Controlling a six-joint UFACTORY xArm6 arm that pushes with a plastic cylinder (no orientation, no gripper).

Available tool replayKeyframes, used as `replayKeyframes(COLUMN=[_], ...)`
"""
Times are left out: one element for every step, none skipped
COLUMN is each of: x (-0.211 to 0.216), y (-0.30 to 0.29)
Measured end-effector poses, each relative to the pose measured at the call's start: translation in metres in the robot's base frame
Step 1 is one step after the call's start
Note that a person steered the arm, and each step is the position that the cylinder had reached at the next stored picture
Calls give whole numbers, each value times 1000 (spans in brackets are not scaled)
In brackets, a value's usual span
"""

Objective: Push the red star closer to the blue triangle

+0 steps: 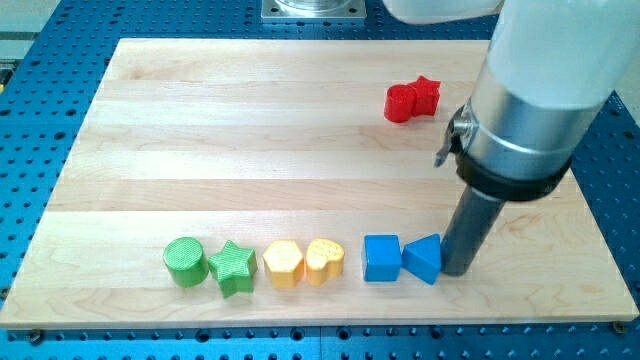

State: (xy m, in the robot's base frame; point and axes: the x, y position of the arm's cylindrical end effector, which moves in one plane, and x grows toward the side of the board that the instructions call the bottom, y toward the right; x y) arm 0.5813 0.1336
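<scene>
The red star (427,94) lies near the view's top right, touching a red cylinder (400,103) on its left. The blue triangle (423,259) lies near the view's bottom right, next to a blue cube (381,258). My tip (458,270) rests on the board just right of the blue triangle, touching or almost touching it. The red star is far above the tip.
A row along the view's bottom holds a green cylinder (184,261), a green star (233,266), a yellow hexagon (283,264) and a yellow heart (324,260). The wooden board (250,130) lies on a blue perforated table. The arm's wide body hangs over the board's right side.
</scene>
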Motion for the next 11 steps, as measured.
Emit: replayKeyframes(x=[27,-33,-152,-247,-308,-295,-228,-268,-270,-175,-127], y=[39,100,122,115,80,25,27,45,-5,14,41])
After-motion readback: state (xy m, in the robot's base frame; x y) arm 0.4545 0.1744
